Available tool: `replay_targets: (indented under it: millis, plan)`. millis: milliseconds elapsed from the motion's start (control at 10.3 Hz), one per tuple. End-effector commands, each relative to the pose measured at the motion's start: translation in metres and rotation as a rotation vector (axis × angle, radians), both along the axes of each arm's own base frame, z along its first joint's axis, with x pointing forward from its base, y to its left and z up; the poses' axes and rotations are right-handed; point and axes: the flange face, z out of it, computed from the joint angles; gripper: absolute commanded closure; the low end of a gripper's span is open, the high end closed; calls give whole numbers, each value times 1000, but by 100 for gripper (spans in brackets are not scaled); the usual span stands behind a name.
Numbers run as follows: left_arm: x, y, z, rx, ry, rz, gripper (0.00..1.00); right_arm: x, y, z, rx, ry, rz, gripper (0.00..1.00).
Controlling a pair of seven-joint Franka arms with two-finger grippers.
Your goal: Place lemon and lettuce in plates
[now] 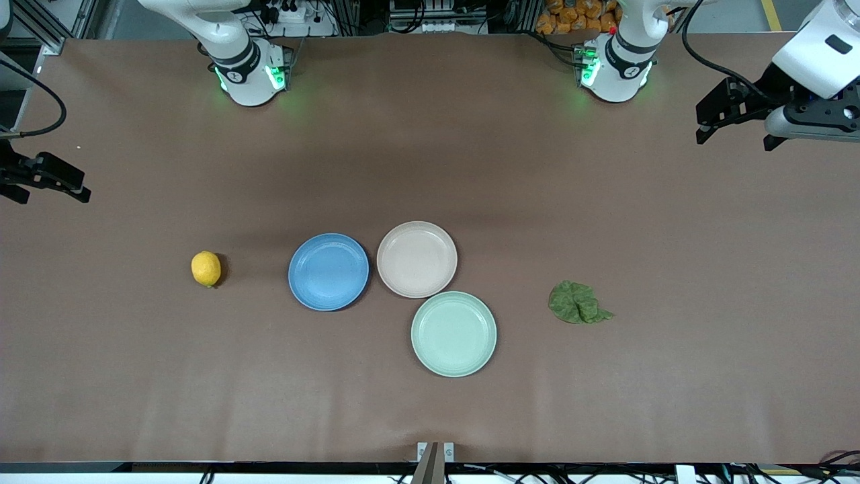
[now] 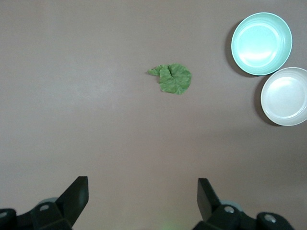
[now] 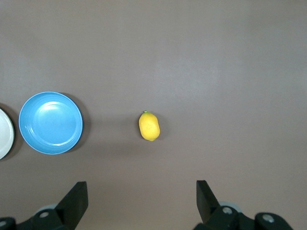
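The left gripper (image 2: 141, 201) hangs spread and empty above bare table at the left arm's end, well apart from the lettuce (image 1: 576, 303), which lies flat on the table near the mint plate (image 1: 454, 333) and touches no plate. The right gripper (image 3: 141, 201), also spread and empty, hangs over the right arm's end, well clear of the lemon (image 1: 205, 268), which sits on the table beside the blue plate (image 1: 328, 271). The beige plate (image 1: 416, 259), just beside the blue one, is bare.
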Motion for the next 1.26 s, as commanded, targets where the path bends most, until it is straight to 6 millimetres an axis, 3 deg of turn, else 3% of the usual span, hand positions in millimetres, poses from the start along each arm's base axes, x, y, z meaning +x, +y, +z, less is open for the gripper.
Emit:
replay_targets:
  millis: [0,582,1163]
  plan:
    - [2,0,2,-16,-5,15,0,2,-2,4,-14,4,-9,0]
    - [10,-3,-8,-18,15,12,0,2,-2,3,-14,5,-9,0]
    - [66,-23,-51,-55,-70,-8,0,3,-6,-1,-19,12,-12,0]
